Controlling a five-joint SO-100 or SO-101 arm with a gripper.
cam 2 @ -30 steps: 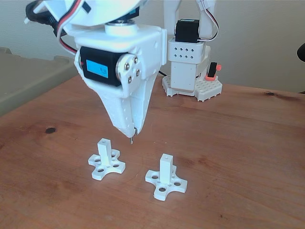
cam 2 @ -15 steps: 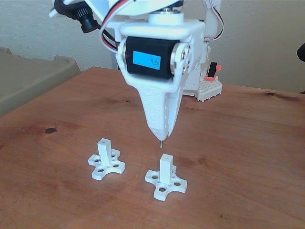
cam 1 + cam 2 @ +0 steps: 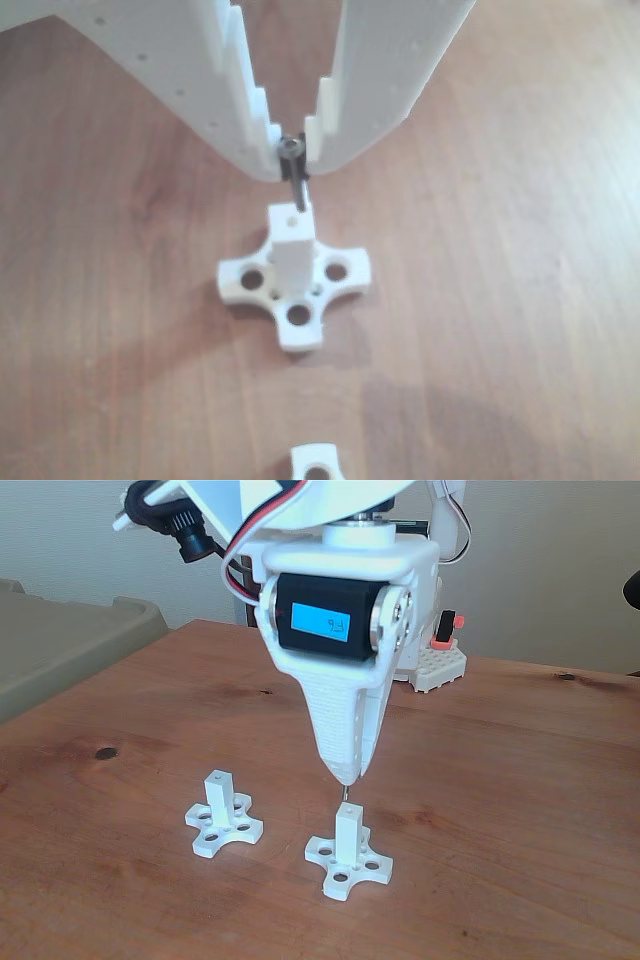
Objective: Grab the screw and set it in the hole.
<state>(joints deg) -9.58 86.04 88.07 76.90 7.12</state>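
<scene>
Screw (image 3: 294, 178) hanging point-down from our tool (image 3: 294, 150), pinched by its head between the two fingertips, shank close to upright with a slight lean in the other view. Landmark for everything is the near post (image 3: 347, 835), the square white one on the cross base. Its hole (image 3: 291, 211) sits in the top face, and we judge the screw tip to be slightly to one side of it, just above or perhaps just touching the rim; we cannot tell which. In the fixed view the shank shows as a thin dark line between tool tip and post top. So what we need now is a small sideways shift, then a straight drop along the post's own axis, with any sideways error tiny. Left of that post stands a second post (image 3: 219, 796), well clear. Behind it the desk (image 3: 520, 780) runs back to the arm's base (image 3: 430, 660). Nothing blocks the descent.
</scene>
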